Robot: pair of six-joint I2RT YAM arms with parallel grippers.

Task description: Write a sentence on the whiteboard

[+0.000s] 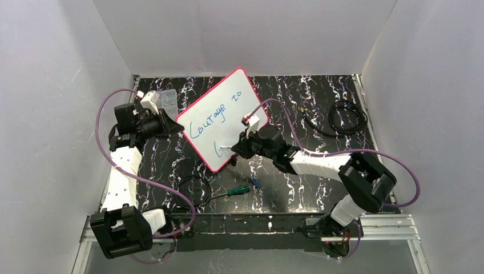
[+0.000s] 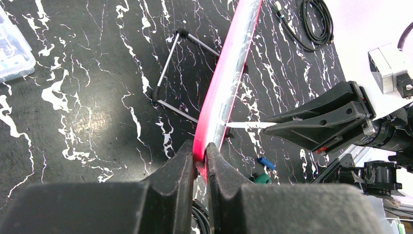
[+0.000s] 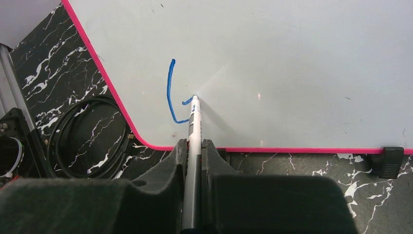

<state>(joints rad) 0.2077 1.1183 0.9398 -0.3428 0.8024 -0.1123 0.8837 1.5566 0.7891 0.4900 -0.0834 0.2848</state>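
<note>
The whiteboard [image 1: 228, 108] with its pink-red frame stands tilted on the black marbled table. Blue words "Courage to" [image 1: 214, 117] run along its upper line, and a blue "L" stroke [image 3: 170, 92] starts the lower line. My left gripper [image 2: 199, 158] is shut on the board's pink edge [image 2: 221, 87] and holds it up. My right gripper [image 3: 194, 146] is shut on a white marker [image 3: 193, 131], whose tip touches the board just right of the "L". In the top view the right gripper [image 1: 238, 149] is at the board's lower corner.
A clear plastic compartment box [image 1: 168, 98] lies behind the left gripper. A green-handled screwdriver [image 1: 237, 190] and a blue marker cap [image 1: 254, 184] lie in front of the board. Black cable coils lie at front centre [image 1: 191, 191] and back right [image 1: 347, 117].
</note>
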